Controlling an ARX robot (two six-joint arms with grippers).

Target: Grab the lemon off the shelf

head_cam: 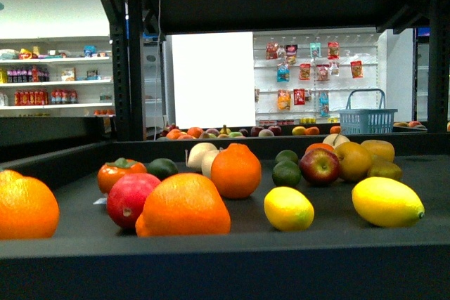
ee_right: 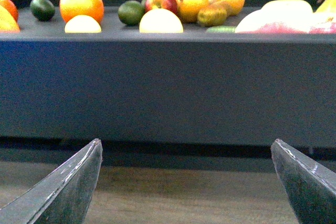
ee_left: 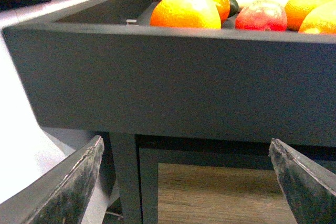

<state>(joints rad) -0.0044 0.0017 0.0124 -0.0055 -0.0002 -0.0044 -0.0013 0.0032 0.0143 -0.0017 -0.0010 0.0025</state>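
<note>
Two lemons: a round lemon and a long lemon lie on the dark floor of the shelf, close behind its front wall, at about 5 and 4 o'clock from the floor's middle in the front view.
Spacing: the long lemon sits at 3 o'clock from the round lemon, apart from it. A big orange is at 9 o'clock from the round lemon, near it but not touching.
Long axis: the long lemon runs roughly 9 to 3 o'clock, its pointed tip at the 3 o'clock end. The round lemon shows no clear axis.
Right claw: released, fingers spread wide with nothing between them, hanging below the shelf's front wall and above the wood panel.
Left claw: also released and empty, also below the front wall. Its camera shows oranges and a red apple over the wall, but no lemon.
Over the wall, right wrist camera: two pale yellow domes peek above the edge. They are probably the lemons, though washed out and mostly hidden.
Nearer arm: the right one, in my judgement, since both lemons lie on its side.
Coming move: the right claw likely has to rise over the wall, then reach toward 12 o'clock. The round lemon looks easier, needing no wrist turn to suit an axis.
</note>
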